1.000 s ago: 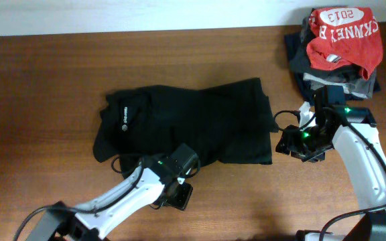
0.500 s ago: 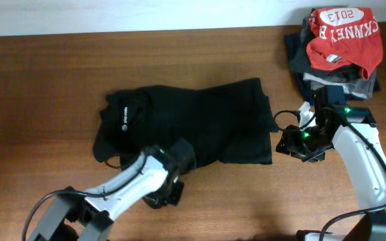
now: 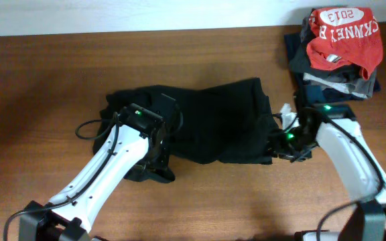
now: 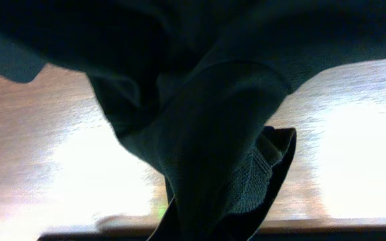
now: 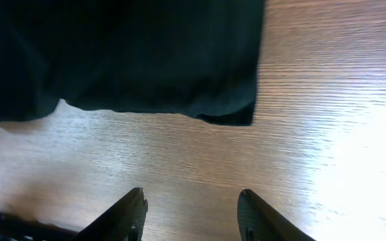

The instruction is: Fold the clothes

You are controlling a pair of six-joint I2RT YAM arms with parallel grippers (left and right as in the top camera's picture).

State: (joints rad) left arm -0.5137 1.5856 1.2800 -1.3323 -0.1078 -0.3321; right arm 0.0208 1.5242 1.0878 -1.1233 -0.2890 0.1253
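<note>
Overhead, the left arm reaches up from the near edge onto the black shirt (image 3: 220,120), which lies crumpled in the middle of the table (image 3: 39,80); the left gripper (image 3: 154,159) is clamped on the shirt's near-left part, and the left wrist view shows cloth bunched and raised off the wood; further right, the right arm bends in beside the shirt's right edge, right gripper (image 5: 189,201) spread over bare wood just short of a corner; far right, a red shirt (image 3: 344,33) atop a pile reads "2013".

Black shirt (image 3: 220,120): plain soft fabric, rumpled; left part bunched, right edge flat.
</note>
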